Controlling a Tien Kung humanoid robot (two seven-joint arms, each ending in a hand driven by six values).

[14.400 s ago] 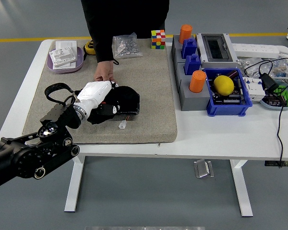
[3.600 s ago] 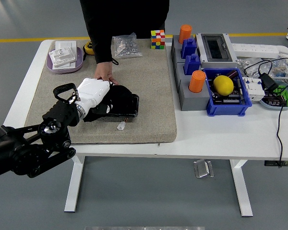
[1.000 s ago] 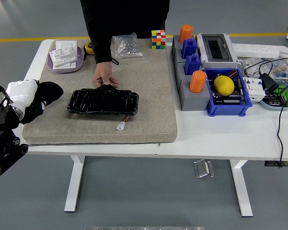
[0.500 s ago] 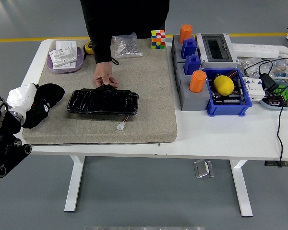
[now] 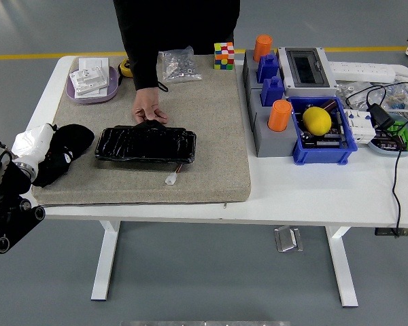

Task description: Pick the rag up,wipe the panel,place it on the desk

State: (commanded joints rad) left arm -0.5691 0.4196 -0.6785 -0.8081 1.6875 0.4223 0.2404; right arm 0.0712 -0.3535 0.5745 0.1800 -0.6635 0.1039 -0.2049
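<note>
A glossy black panel (image 5: 147,143) lies flat on the beige mat (image 5: 211,136), with a small white connector (image 5: 171,179) on a wire just in front of it. A person's hand (image 5: 148,107) rests on the panel's far edge. The black rag (image 5: 64,151) lies on the mat's left edge. My left hand (image 5: 32,144), white, lies against the rag's left side with its fingers still on the cloth. The right arm is out of the picture.
A purple tray (image 5: 92,80) of white parts, a bag of screws (image 5: 177,64) and a colour cube (image 5: 224,55) stand at the back. Grey and blue bins (image 5: 322,131) with orange cylinders and a yellow ball fill the right, beside cables and a power strip (image 5: 365,69).
Since the earliest frames my left hand left the panel with the rag and moved to the mat's left edge. In the last second the rag settled lower and spread on the mat.
</note>
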